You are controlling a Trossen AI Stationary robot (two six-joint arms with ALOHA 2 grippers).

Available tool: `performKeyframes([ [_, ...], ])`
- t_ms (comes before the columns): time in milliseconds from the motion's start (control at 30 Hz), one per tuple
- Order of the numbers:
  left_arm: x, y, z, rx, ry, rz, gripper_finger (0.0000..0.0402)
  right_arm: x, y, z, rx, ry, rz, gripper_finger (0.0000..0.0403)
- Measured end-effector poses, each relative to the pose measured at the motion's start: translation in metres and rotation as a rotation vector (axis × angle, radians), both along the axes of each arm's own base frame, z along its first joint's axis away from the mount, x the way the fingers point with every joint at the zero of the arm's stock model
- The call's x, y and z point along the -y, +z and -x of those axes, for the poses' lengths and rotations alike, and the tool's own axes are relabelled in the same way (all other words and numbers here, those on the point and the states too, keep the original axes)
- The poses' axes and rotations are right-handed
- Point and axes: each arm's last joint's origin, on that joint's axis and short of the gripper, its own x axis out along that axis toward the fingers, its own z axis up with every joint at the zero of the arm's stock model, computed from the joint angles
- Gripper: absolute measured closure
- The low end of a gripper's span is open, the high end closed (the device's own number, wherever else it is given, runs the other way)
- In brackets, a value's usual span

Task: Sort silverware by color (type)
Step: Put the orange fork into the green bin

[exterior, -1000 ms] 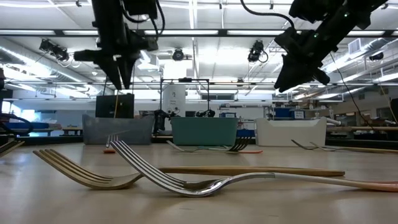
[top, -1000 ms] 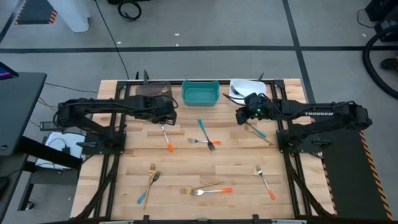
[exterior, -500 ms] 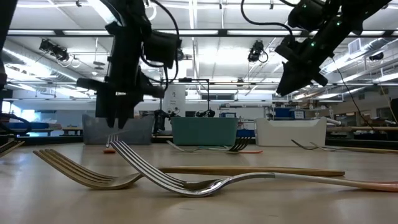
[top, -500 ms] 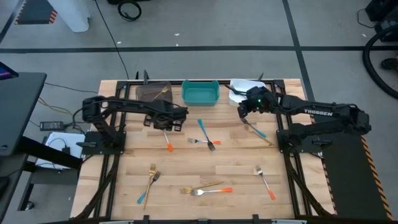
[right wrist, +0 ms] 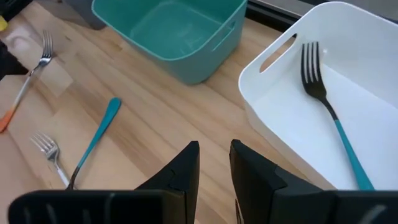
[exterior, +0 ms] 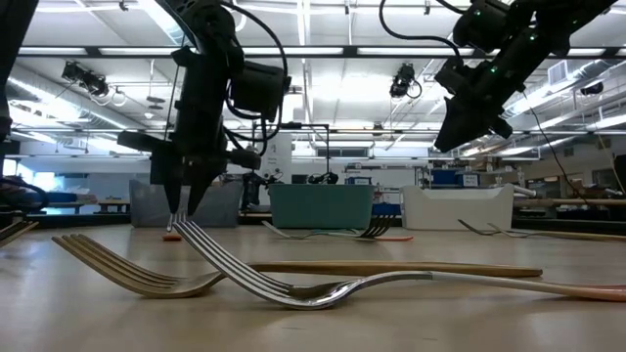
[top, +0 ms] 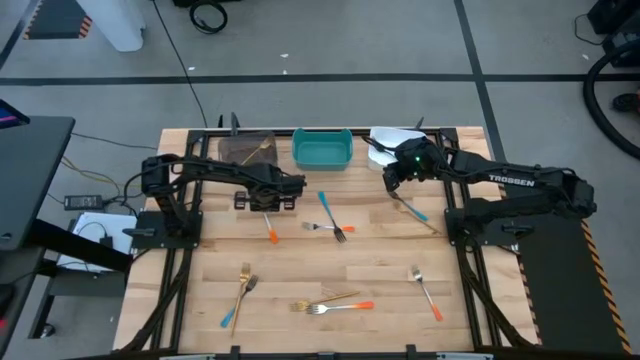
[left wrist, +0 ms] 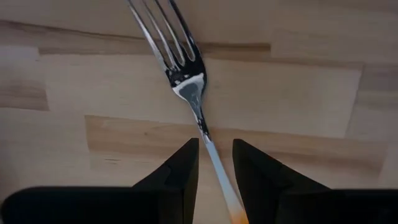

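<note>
Table (top: 200, 290): most silverware is still lying loose on the wood. White bin (right wrist: 373, 112) is holding one teal-handled fork (right wrist: 329, 118); brown bin (top: 245, 148) is showing something gold; teal bin (top: 321, 148) is sitting empty. Sorting is barely begun, by my read.

Left gripper (left wrist: 211, 165) is straddling the orange-handled fork (left wrist: 189, 87), jaws slightly apart, neck between them, not clamped.

Right gripper (right wrist: 214, 162) is hovering beside the white bin, jaws narrowly parted, empty.

Nothing is blocking the fork.

"TROSSEN" on the right arm (top: 515, 181).
</note>
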Motion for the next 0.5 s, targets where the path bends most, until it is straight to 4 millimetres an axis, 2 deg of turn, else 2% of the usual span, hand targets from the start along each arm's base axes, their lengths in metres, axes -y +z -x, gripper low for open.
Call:
performKeyframes([
  [267, 0.01, -0.016, -0.003, -0.02, 0.051, -0.029, 0.0294, 0.0, 0.0, 0.0, -0.024, 0.04, 0.027, 0.0306],
  [500, 0.013, -0.03, 0.002, -0.031, 0.117, -0.034, 0.0294, 0.0, 0.0, 0.0, -0.035, 0.055, 0.039, 0.0306],
])
